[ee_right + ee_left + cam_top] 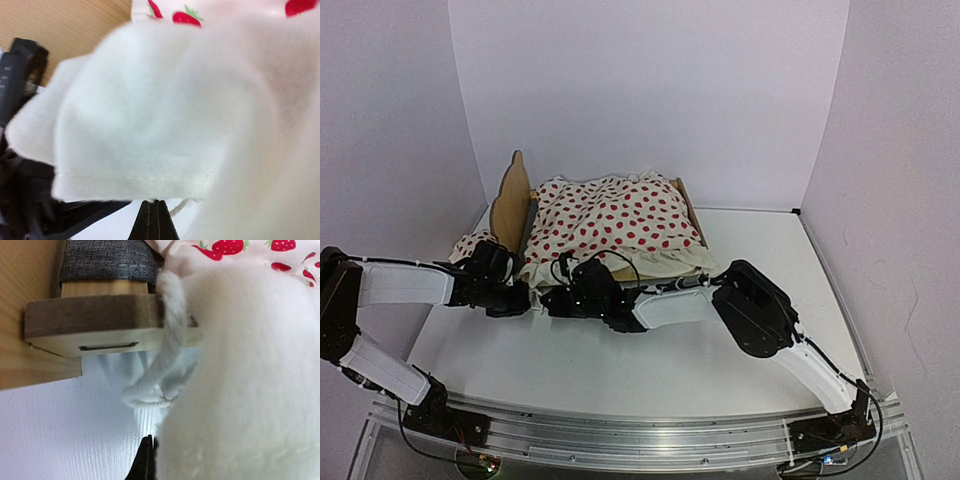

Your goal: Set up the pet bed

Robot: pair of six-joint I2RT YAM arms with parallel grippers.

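L gripper (149,456) & R gripper (155,218) jaws together, arms low, side by side at blanket (610,220) hem

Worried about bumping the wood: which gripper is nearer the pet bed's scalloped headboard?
Left. The left gripper sits right by the headboard's near end. The right gripper is beside it, farther along, at the strawberry-print blanket's ruffled edge.

White covers and chunky black joints make up the left arm (405,285) and right arm (668,308). Thin black cables (620,257) loop alongside them.
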